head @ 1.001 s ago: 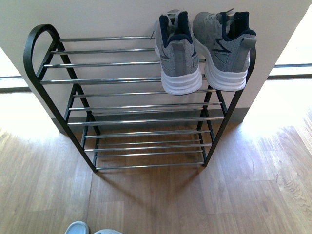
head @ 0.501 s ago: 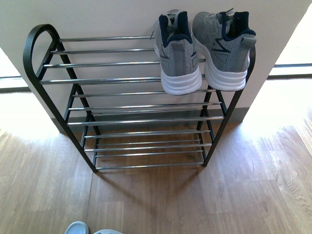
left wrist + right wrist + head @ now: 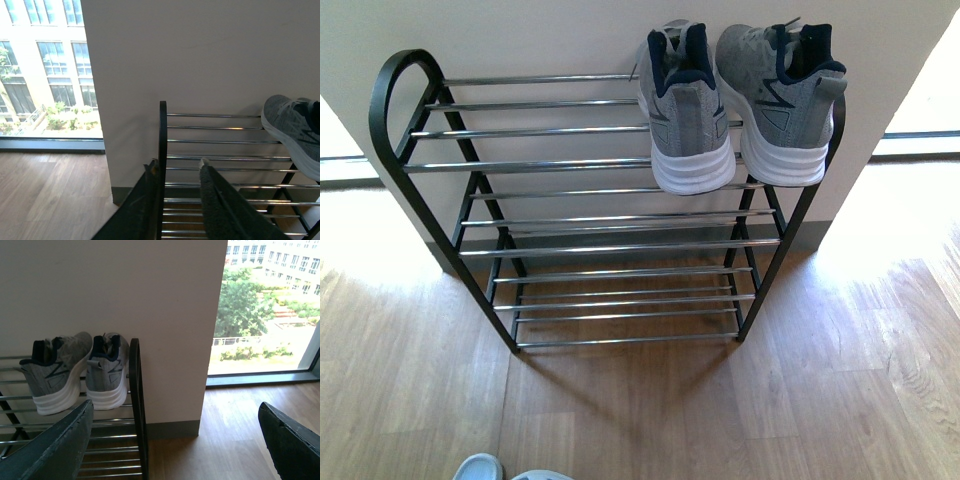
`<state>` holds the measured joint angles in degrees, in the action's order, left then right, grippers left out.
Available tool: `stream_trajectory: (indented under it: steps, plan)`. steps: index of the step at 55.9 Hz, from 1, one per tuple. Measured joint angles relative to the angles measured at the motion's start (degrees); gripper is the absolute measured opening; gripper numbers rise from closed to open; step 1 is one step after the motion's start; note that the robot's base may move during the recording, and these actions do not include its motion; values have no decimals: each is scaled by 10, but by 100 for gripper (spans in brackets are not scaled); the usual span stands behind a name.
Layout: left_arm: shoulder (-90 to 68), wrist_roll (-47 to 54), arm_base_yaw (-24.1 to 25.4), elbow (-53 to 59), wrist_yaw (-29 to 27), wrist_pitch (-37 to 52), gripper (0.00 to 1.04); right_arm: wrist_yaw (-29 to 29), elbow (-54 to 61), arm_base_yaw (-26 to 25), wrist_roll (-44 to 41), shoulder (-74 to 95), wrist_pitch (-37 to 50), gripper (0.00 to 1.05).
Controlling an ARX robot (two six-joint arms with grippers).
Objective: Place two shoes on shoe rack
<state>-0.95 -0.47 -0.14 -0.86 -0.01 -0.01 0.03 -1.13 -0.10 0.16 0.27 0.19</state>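
Two grey knit sneakers, one (image 3: 685,105) beside the other (image 3: 780,100), stand side by side on the top tier of the shoe rack (image 3: 590,190), at its right end, heels toward me. The right wrist view shows both sneakers (image 3: 82,370) beside the rack's black side frame (image 3: 137,405). My right gripper (image 3: 175,415) is open with nothing between its fingers. My left gripper (image 3: 177,167) is open too, pointing level toward the rack's left end. One sneaker's toe (image 3: 292,127) shows in the left wrist view. Neither arm appears in the front view.
The rack stands against a pale wall pillar (image 3: 570,35) on a wooden floor (image 3: 820,380). Pale blue slides (image 3: 490,468) peek in at the bottom edge. Large windows (image 3: 265,310) flank the pillar on both sides.
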Motion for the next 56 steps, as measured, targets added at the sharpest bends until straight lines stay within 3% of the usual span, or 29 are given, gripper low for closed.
stream_trajectory:
  steps: [25,56]
  plan:
    - [0,0,0,0,0,0,97,0,0,0,0,0,0,96]
    - [0,1,0,0,0,0,95,0,0,0,0,0,0,96]
